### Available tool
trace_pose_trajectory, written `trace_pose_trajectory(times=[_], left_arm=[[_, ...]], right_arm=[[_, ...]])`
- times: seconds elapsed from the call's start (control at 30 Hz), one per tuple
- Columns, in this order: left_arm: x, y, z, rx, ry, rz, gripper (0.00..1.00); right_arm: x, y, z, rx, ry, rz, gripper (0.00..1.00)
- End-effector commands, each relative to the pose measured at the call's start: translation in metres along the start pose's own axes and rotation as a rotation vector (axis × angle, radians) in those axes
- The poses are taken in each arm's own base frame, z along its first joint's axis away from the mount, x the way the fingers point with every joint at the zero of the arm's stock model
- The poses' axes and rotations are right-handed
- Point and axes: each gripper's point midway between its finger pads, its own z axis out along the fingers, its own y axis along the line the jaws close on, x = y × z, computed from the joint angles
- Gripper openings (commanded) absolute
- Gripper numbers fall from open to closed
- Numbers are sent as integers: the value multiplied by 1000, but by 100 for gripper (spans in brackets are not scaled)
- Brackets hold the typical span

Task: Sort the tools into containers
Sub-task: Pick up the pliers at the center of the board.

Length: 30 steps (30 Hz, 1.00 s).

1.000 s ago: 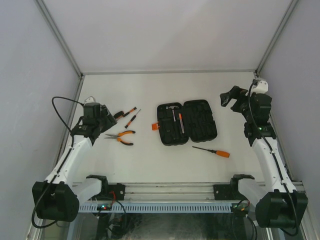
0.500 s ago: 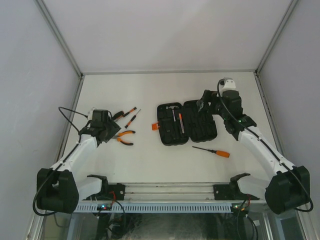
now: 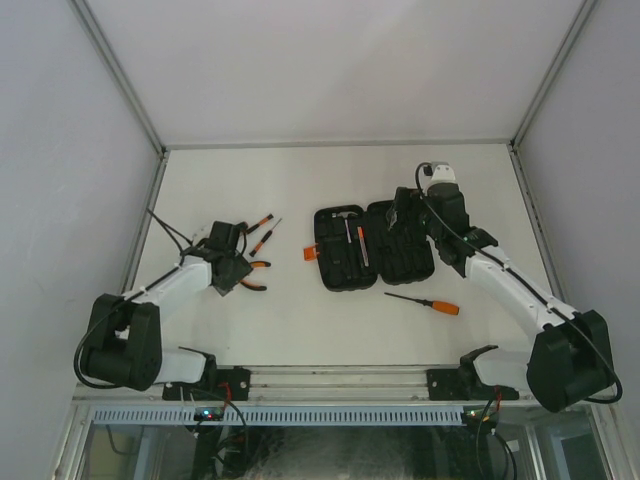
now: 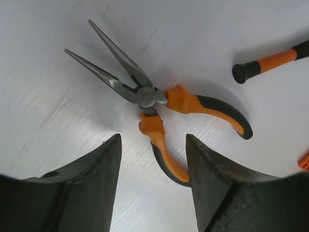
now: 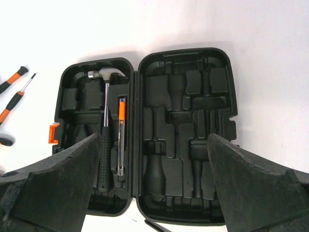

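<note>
Pliers (image 4: pixel 153 99) between spread left jaws

No text, label, brand, number or sign can be read in any view. On the steel joint of the pliers (image 4: pixel 146 96), at the centre of the left wrist view, it cannot be told whether anything is stamped; the surface is too blurred.

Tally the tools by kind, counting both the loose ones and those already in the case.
Pliers: 1
Screwdrivers: 3
Hammer: 1
Slim orange-marked tool, beside the hammer in the case: 1
Total: 6 tools
</note>
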Motion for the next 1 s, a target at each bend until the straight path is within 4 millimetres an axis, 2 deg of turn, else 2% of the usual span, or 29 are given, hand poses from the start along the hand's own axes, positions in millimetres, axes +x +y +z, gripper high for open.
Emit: trace_pose_trajectory(times=[0.0,0.2,0.6,0.97], left_arm=[[-16,-16,0,1,-48,-30,60],[-12,-13,5,-40,-32,-13,57],[2,-2,14,-70,10,36,35],[-4,4,2,-25,-24,50,20]], right_arm=[[-22,8,-3,-16,-54,3,89],[-16,7,0,-12,-31,5,87],[-16,5,2,-22,-27,17,81],[-17,5,-4,-25,-22,29,77]])
